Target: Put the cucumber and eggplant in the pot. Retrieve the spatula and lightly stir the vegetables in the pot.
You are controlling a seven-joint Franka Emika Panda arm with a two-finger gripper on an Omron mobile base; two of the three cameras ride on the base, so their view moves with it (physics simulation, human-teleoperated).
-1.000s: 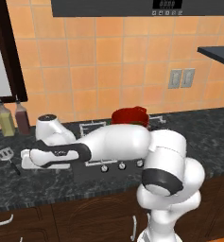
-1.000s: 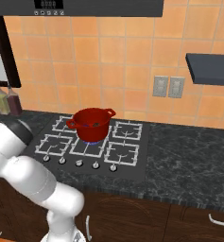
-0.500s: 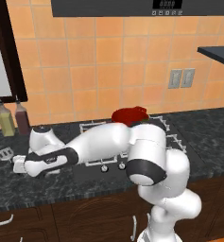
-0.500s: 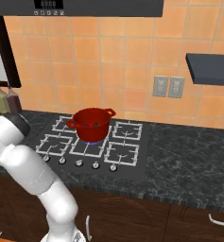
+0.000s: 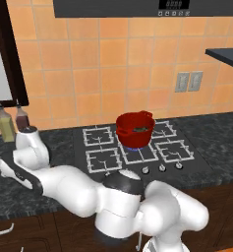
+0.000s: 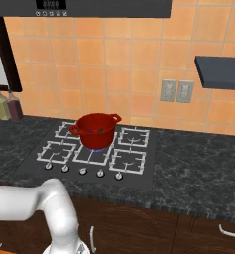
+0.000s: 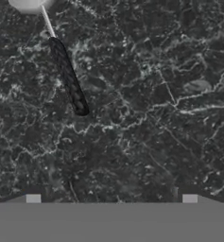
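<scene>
A: What is sitting at the far left?
B: Two bottles (image 5: 12, 123) are standing against the orange tiled wall (image 5: 113, 74), with the dark speckled counter (image 5: 221, 138) running rightward. The spatula (image 7: 66, 78) is lying flat on that counter, its dark handle pointing toward the gripper (image 7: 111, 199), silver head at the far end.
A: Is the gripper gripping anything?
B: No, its tips are standing wide apart, hanging over bare stone.
A: And further right?
B: The pot (image 5: 135, 129) is resting on the stove (image 6: 96, 154), small dark vegetables (image 6: 95, 131) dimly showing inside; outlets (image 6: 177, 91) are sitting on the wall beyond.
</scene>
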